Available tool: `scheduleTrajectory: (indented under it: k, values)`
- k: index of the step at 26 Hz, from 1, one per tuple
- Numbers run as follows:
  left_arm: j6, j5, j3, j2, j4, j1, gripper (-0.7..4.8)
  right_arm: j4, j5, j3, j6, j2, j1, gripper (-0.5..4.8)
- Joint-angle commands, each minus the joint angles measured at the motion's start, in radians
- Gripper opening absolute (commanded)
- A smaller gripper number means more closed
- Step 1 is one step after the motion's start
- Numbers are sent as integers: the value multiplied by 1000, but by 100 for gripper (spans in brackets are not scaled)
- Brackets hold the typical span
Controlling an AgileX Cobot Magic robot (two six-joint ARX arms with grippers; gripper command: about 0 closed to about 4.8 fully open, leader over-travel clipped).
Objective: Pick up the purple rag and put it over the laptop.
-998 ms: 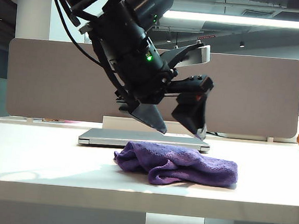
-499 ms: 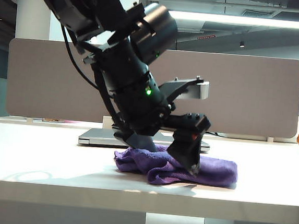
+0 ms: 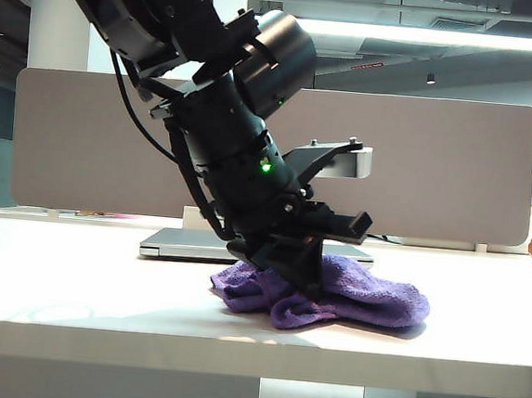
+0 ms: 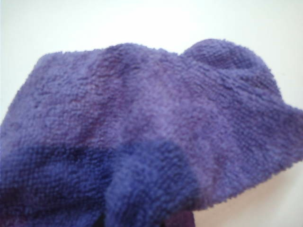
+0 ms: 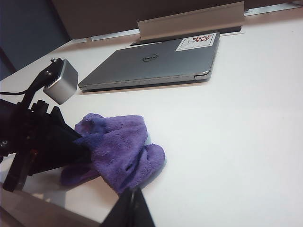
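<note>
While clenched on the purple rag (image 3: 378, 299), raise left gripper (image 3: 304, 279) clear of the laptop (image 3: 174, 241) edge before draping; hold right gripper (image 5: 134, 208), pinched shut beside the rag, back.

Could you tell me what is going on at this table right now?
The left arm has its claw pressed down into the purple rag on the white table, jaws closed on a bunch of the cloth. The rag has not left the table. The closed silver-grey laptop lies uncovered just behind it. The right claw sits back from the work, its fingertips together, holding nothing.
</note>
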Motion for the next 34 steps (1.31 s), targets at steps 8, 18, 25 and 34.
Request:
scheduleTrajectory:
  k: [8, 18, 25, 34]
  values:
    - [1, -65, 8, -22, 92, 3, -6, 10, -1, -4, 2, -2, 0, 22]
    - [4, -196, 9, -103, 276, 24, -6, 11, -1, -4, 3, -2, 0, 22]
    - [3, -217, 14, -114, 389, 97, -6, 11, -2, -4, 3, -2, 0, 22]
    - [3, -194, 93, -109, 390, 222, -6, 10, -2, -4, 3, -2, 0, 22]
